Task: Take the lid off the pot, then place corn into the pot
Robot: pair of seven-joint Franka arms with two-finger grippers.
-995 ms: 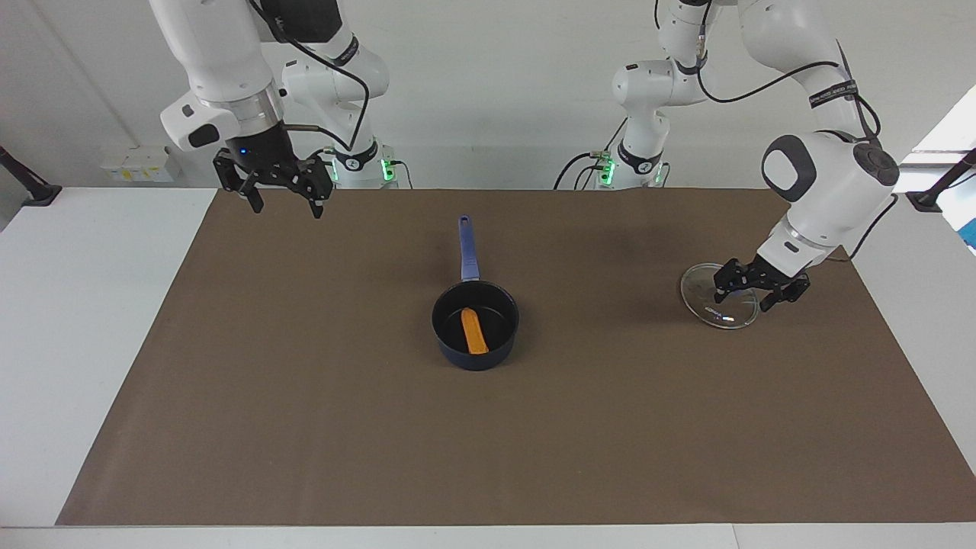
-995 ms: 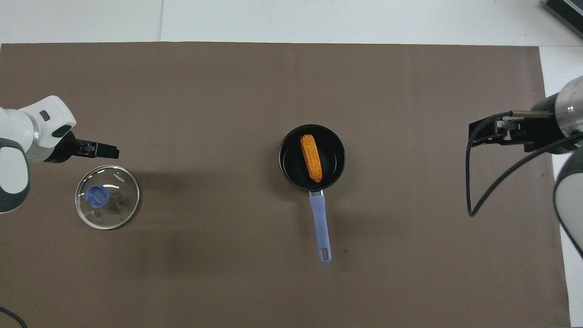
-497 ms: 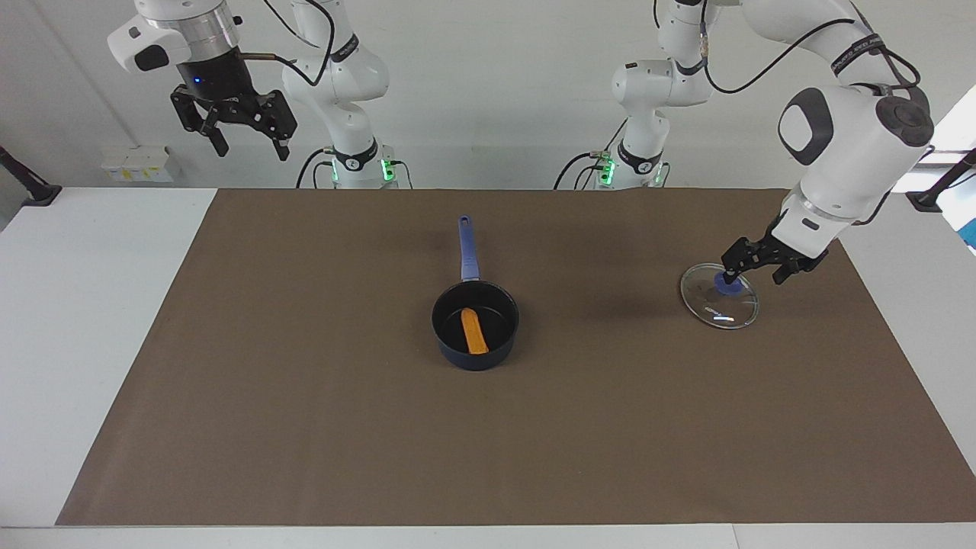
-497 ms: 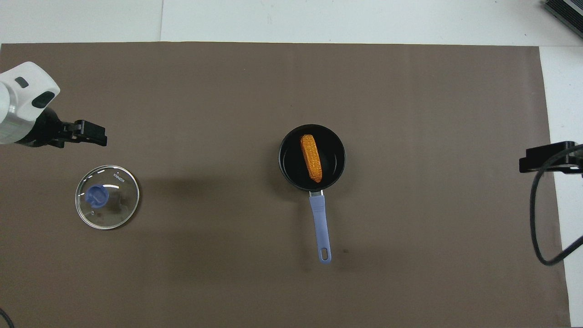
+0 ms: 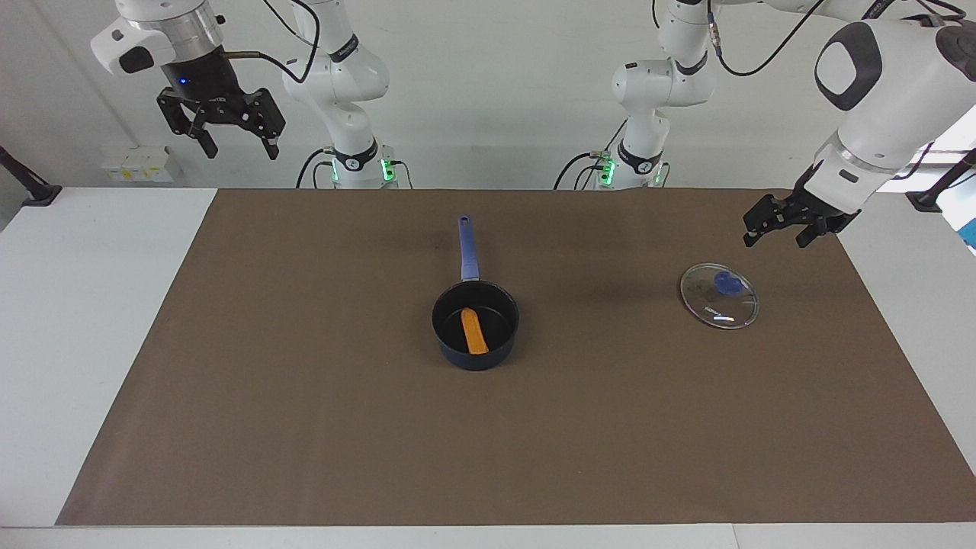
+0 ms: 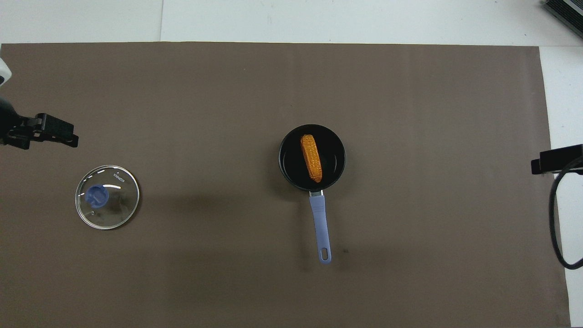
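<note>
brown matting [image 5: 305, 427] is covering the table, and both steps are looking done: the corn [image 5: 474, 331] is lying inside the pot [image 5: 451, 347] at mid-table, while the lid [image 5: 719, 295] is resting flat near the left arm's edge. the left gripper [image 5: 778, 231] and right gripper [image 5: 236, 143] are hanging wide and empty above the table's two robot-side corners.

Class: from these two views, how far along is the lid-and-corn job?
Done: the lid lies on the mat toward the left arm's end, and the corn lies inside the pot. In hand: nothing; the left end effector and right end effector hang open, raised. Left: nothing visible.
</note>
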